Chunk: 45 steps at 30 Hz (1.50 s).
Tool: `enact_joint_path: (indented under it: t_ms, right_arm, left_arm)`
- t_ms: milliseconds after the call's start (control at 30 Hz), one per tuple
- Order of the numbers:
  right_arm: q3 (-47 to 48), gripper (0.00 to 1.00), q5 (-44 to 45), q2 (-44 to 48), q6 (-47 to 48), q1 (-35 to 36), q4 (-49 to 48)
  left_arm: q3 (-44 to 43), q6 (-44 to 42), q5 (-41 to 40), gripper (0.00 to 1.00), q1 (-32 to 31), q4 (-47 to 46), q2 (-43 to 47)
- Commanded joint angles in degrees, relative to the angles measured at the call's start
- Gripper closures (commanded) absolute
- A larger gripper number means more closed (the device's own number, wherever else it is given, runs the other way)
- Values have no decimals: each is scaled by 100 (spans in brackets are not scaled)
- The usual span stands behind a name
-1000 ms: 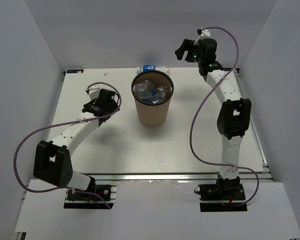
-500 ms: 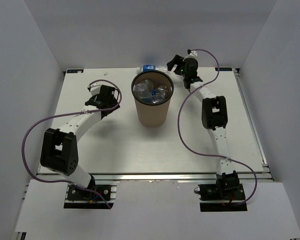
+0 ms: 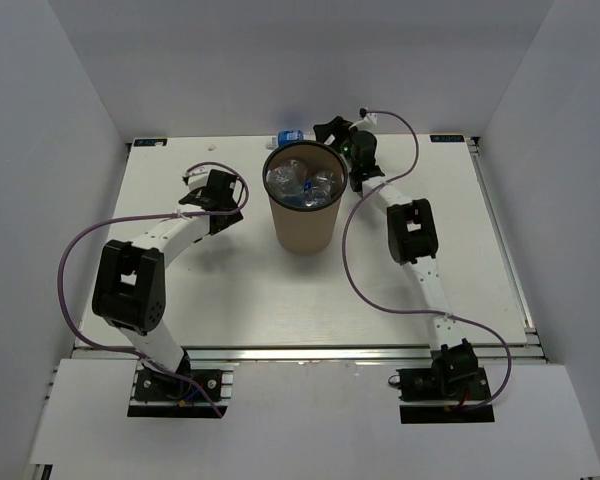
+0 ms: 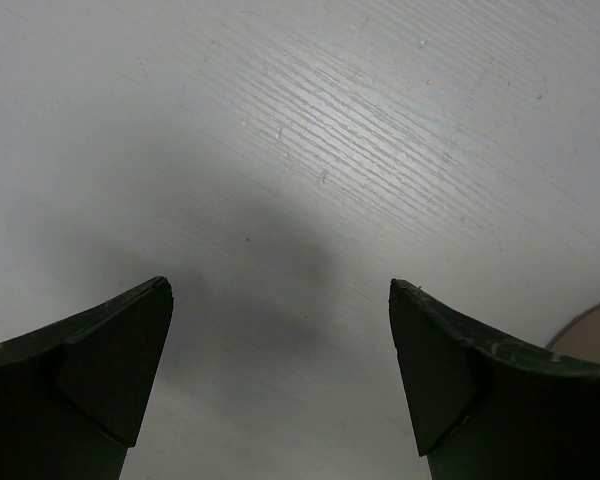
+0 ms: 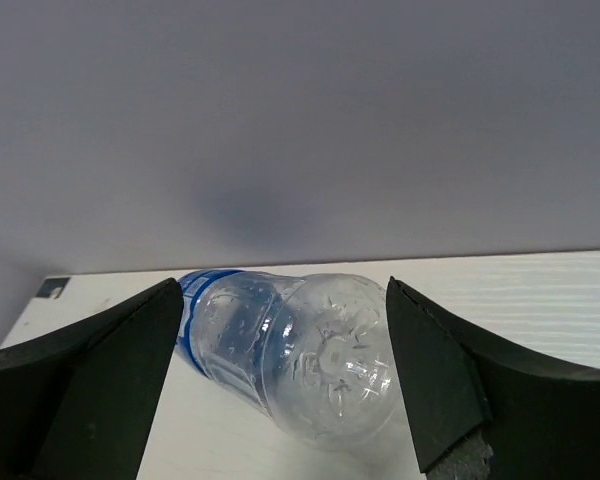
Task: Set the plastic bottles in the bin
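Observation:
The brown bin (image 3: 305,222) stands upright mid-table with several clear plastic bottles (image 3: 302,181) inside. One more clear bottle with a blue label (image 3: 293,135) lies on its side behind the bin at the back wall. In the right wrist view this bottle (image 5: 300,350) lies between my open fingers, base toward the camera. My right gripper (image 3: 325,132) (image 5: 285,385) is open, low at the bottle's right end. My left gripper (image 3: 193,185) (image 4: 280,380) is open and empty over bare table left of the bin; the bin's edge (image 4: 592,335) shows at the right.
White walls close in the table (image 3: 230,290) at the back and both sides. The right arm's purple cable (image 3: 358,262) loops over the table right of the bin. The left arm's cable (image 3: 80,250) loops at the left side.
My right gripper has swung left and down from high at the back right to the bottle behind the bin. My left arm has folded in, its gripper shifting slightly toward the back.

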State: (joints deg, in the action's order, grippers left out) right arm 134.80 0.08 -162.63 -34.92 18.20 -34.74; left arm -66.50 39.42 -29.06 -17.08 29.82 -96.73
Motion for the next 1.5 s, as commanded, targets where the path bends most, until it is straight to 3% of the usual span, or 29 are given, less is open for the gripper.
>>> enact_joint_path:
  t_ms: [0, 167, 300, 433, 467, 567, 733, 900, 1033, 1200, 1367, 1467]
  right_arm:
    - [-48, 14, -464, -6, -208, 61, -621]
    - [-525, 20, -1700, 310, -341, 44, -955]
    - [-1059, 27, -1941, 766, -68, -35, -1033]
    - [-2008, 48, -2204, 1285, -383, -290, -1780]
    - [-2080, 59, -2292, 1303, -698, -403, -1964]
    - [-1758, 64, -2625, 1120, -1086, -571, -2143]
    - [-1817, 66, -2759, 1303, -1123, -633, -2002]
    - [-1965, 56, -2652, 1671, -763, -642, -1466]
    - [-2817, 55, -2960, 2217, -587, -642, -1412]
    - [-3583, 50, -3435, 2902, -157, -659, -940]
    - [-4058, 50, -3664, 3350, -138, -703, -736]
    - [-4268, 50, -3813, 3527, -147, -695, -657]
  left_arm:
    - [-153, -13, -126, 2, 38, -3, 198]
    - [-144, 31, -162, 2, 73, -12, 268]
    - [-135, 31, -223, 2, 91, -20, 277]
    - [-241, 92, -258, 2, 179, -55, 225]
    - [-267, 127, -206, 2, 196, -125, 225]
    - [-346, 242, -13, 2, 302, -431, 163]
    - [-1565, 84, 462, 2, 434, -697, -679]
    - [-2972, -723, 1191, 2, 477, -1495, -1830]
    - [-4340, -2819, 3978, 2, 618, -2331, -2876]
    - [-6206, -3730, 5725, 2, 943, -1717, -4098]
    - [-5673, -3679, 6421, 2, 952, -2795, -4187]
    - [-6048, -3766, 6500, 2, 943, -2571, -4617]
